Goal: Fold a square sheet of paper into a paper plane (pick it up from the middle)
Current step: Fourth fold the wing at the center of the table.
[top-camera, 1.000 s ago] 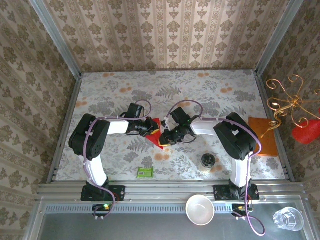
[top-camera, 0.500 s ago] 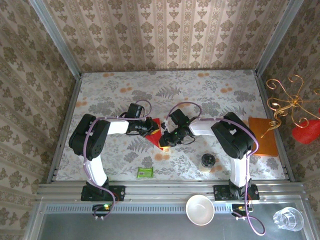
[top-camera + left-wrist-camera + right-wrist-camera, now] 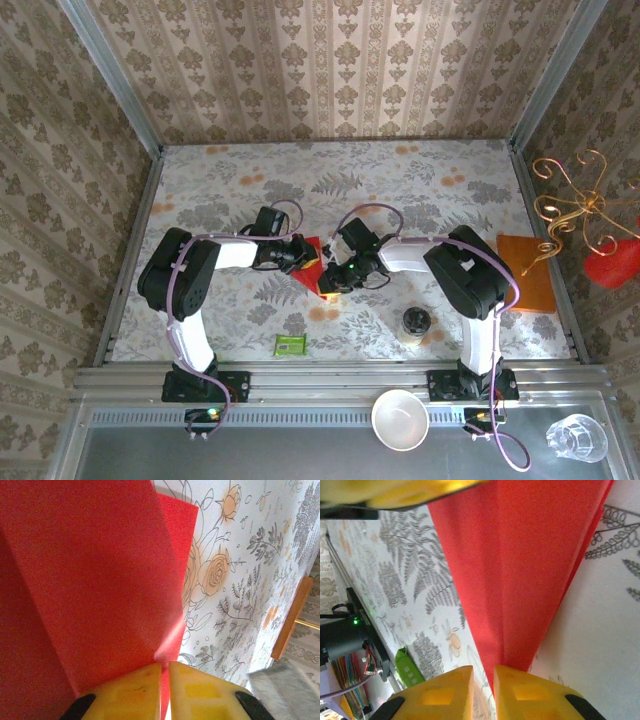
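Our left gripper (image 3: 165,669) is pinched narrow on the folded square sheet of paper (image 3: 90,580), which fans out ahead of its fingers (image 3: 130,687). Our right gripper (image 3: 483,674) has its pads a little apart at the sheet's pointed end, not yet closed on it. Once both hold it, if either arm pulls away from the other, the thin sheet may tear or slip free, spoiling the creases.

sheet of paper (image 3: 314,246) between left tool (image 3: 303,257) and right tool (image 3: 333,277), apparently in left only; packet (image 3: 290,345) nearer, pad (image 3: 535,280) far right
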### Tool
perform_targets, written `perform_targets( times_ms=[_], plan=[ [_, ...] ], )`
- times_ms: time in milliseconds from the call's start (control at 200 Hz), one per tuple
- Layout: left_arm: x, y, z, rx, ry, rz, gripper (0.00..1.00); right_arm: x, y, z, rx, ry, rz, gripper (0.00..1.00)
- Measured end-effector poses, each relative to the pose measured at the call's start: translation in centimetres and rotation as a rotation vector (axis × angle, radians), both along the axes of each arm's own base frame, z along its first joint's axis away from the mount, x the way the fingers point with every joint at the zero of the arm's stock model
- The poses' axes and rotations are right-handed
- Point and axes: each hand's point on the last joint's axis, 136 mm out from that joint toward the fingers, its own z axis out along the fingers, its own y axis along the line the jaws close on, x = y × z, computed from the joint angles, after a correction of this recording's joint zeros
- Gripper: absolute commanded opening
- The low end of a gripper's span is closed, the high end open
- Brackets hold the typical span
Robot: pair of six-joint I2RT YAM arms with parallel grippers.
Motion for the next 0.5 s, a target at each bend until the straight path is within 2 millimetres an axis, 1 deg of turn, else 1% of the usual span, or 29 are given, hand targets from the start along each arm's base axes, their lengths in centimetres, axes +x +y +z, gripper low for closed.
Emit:
perform_targets(
  times_ms=[55,135,220,260,310,410,500],
  plan=[
    [0.0,0.0,0.0,0.0,0.0,0.001,0.14,0.5,-0.6,1.0,0.006,-0.027,-0.034,0.23],
    [0.1,0.1,0.0,0.0,0.0,0.004,0.14,2.0,-1.9,2.7,0.009,-0.076,-0.104,0.23],
    [0.2,0.2,0.0,0.001,0.0,0.006,0.14,3.6,-2.7,3.8,0.011,-0.122,-0.162,0.22],
    [0.2,0.2,0.0,0.0,0.0,0.006,0.14,4.2,-3.0,3.9,0.009,-0.133,-0.183,0.21],
    [0.2,0.2,0.0,0.0,0.0,0.006,0.14,4.3,-3.0,3.8,0.006,-0.13,-0.196,0.2],
    [0.2,0.2,0.0,0.0,0.0,0.006,0.14,4.3,-2.7,3.5,0.01,-0.121,-0.196,0.18],
    [0.2,0.2,0.0,0.0,0.0,0.006,0.14,3.8,-2.0,2.6,0.001,-0.096,-0.18,0.17]
  ],
)
